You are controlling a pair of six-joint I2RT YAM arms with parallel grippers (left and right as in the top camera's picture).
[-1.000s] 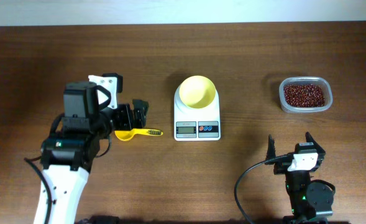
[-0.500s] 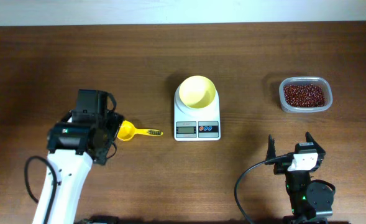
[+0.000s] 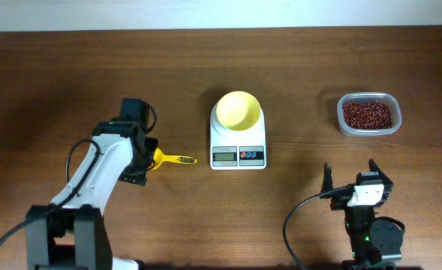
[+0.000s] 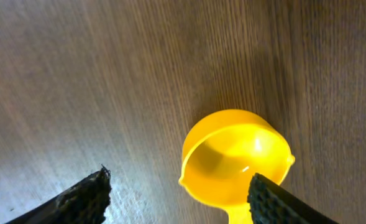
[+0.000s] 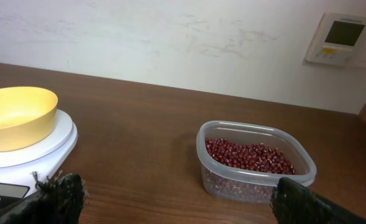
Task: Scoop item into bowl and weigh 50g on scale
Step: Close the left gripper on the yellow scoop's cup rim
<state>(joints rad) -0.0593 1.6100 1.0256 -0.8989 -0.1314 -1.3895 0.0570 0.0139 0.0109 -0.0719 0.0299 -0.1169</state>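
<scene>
**Scoop Not Yet Gripped, Bowl Empty on the Scale**

Found the left gripper [image 4: 179, 179] pointed down at the scoop [image 4: 235, 155], jaws parted wide and straddling the yellow cup end. Saw one finger well apart from the cup and the other just at its rim. Could not tell contact there, so judged nothing held. Read the pose as a set-up for closing on the scoop, the first step of the job.

Noted the right gripper [image 3: 350, 169] well above the table by the near edge, jaws at full spread with nothing between them. Probably kept there to leave the middle free.

Saw the scale [image 3: 238, 142] off to the left gripper's right, roughly where the scoop's handle pointed. Could not read the display. Saw the clear tub [image 3: 345, 120] ahead of the right gripper and a little to its right, far beyond the scale from the left one, which looked like a long carry for each scoopful. Saw the bowl [image 3: 239, 109] seated on the scale's platform, apparently empty, set there presumably so the weight would register as filling went on. Found the beans [image 3: 368, 113] all in the tub (none seen spilled), a loose red-brown heap.

Noted a dark brown wood-grain table [image 3: 205, 60], with soft glare beneath the left gripper. Beyond the far edge, facing the right gripper, made out an off-white scuffed wall [image 5: 170, 37] with a small wall panel [image 5: 341, 37] high to that gripper's right.
</scene>
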